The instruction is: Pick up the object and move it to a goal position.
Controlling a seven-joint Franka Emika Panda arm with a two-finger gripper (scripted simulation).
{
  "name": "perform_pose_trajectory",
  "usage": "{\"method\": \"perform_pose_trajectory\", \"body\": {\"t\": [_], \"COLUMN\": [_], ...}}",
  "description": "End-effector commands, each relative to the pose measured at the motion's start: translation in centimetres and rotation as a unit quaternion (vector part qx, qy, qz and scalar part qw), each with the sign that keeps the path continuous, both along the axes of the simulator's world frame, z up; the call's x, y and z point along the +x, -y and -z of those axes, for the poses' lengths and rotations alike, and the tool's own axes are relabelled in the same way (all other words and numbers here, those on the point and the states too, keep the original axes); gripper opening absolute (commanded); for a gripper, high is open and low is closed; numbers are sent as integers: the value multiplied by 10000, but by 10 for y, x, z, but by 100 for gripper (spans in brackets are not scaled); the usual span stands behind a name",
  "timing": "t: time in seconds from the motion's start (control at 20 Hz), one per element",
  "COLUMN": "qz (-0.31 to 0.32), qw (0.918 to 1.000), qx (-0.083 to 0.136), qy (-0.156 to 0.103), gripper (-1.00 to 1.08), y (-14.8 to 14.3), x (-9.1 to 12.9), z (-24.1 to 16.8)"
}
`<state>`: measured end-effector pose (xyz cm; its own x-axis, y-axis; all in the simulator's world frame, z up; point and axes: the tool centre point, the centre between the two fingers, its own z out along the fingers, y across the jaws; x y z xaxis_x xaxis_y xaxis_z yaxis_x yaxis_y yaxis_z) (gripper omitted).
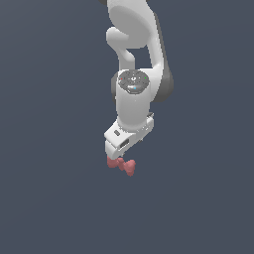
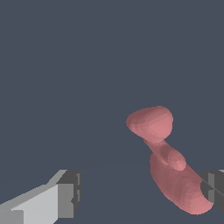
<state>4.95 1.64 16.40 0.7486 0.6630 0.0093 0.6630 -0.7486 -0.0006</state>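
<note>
- the dark slate-blue surface (image 1: 49,198) fills the whole background of both views, flat and even in tone.
- the white panda arm (image 1: 133,99) comes down from the top of the exterior view, its wrist section upright and the hand at its lower end tilted toward the exterior view's left.
- the gripper (image 1: 119,158) points downward; in the exterior view its fingers are hidden behind the white hand body, so their spread cannot be read there.
- in the wrist view the gripper (image 2: 142,192) stands wide open: one grey-tipped finger (image 2: 70,192) sits well apart from the other finger (image 2: 214,190), with bare surface showing between them.
- the gripper holds nothing; one bulbous end of the object lies against or just beside the second finger, and whether they touch cannot be told.
- the object (image 1: 122,165), a small matte red bow-tie shape with two lumpy ends and a narrow waist, lies directly under the hand in the exterior view, reaching toward the exterior view's right.
- in the wrist view the object (image 2: 164,153) lies slantwise, off-centre in the gap.
</note>
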Motion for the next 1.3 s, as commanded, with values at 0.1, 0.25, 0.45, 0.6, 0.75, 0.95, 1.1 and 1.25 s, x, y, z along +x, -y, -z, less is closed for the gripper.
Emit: {"method": "perform_pose_trajectory", "body": {"t": [0.1, 0.25, 0.45, 0.6, 0.75, 0.95, 1.1, 1.25], "qz": [-558, -922, -1383, -1666, -1892, -2108, -2206, -2251], "qw": [9984, 9957, 9904, 9860, 9819, 9775, 9754, 9743], "qx": [-15, -22, -30, -34, -37, -39, -39, -40], "qy": [-6, -10, -16, -19, -21, -23, -24, -24], "gripper": [100, 100, 100, 100, 100, 100, 100, 100], "y": [9, 16, 24, 29, 34, 38, 40, 41], "x": [7, 12, 18, 21, 24, 27, 28, 28], "z": [4, 7, 11, 13, 15, 17, 18, 18]}}
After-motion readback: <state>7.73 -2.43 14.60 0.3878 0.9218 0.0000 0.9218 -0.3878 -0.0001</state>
